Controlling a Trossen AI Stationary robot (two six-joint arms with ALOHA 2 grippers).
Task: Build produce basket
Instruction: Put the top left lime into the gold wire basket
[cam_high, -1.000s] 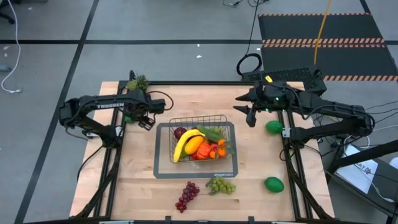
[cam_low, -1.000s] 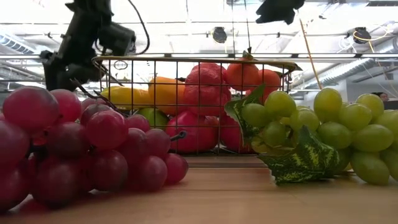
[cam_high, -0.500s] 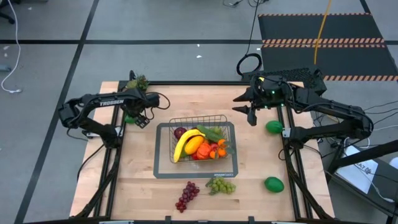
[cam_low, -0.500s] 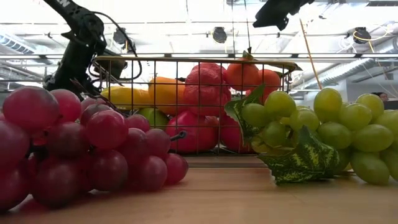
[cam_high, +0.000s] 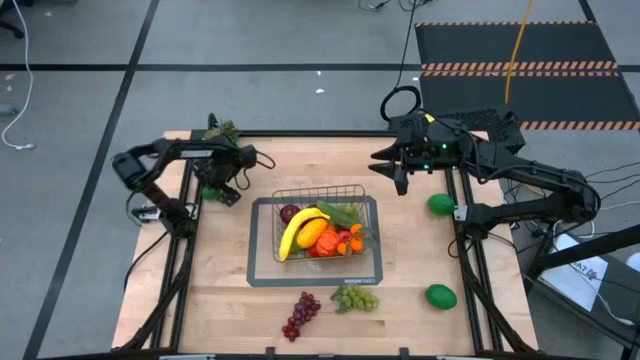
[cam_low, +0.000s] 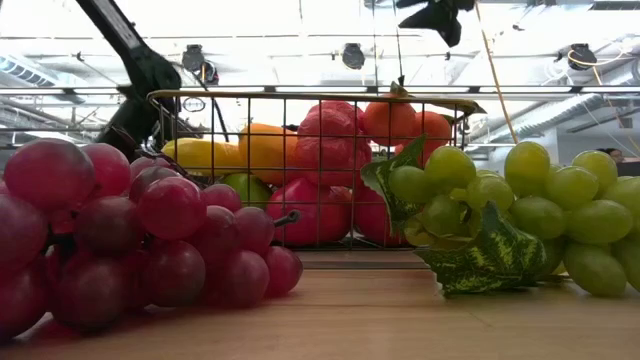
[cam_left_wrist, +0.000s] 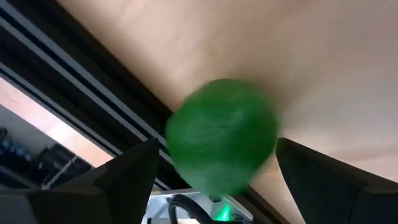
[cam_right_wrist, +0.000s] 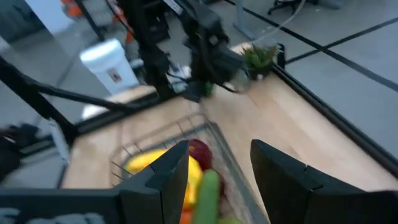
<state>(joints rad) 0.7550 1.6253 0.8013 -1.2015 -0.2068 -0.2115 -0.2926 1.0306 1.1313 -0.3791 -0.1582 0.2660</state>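
The basket (cam_high: 314, 240) holds a banana (cam_high: 297, 232), oranges (cam_high: 350, 240) and apples (cam_high: 322, 247); both pincers gape empty.

We're looking down on a grey floor (cam_high: 90, 40) crossed by dark tape lines (cam_high: 120, 100), with a pale wooden tabletop (cam_high: 225, 300) sitting on a black frame. Beyond the table's far right corner lies a black mat (cam_high: 520, 45) edged in orange-and-black hazard stripes, a yellow cable (cam_high: 517, 50) trailing over it. From table height we see a bright ceiling (cam_low: 300, 40) with beams, pipes and hanging fixtures (cam_low: 350, 55). A white bin (cam_right_wrist: 115, 62) stands off the table's left side.
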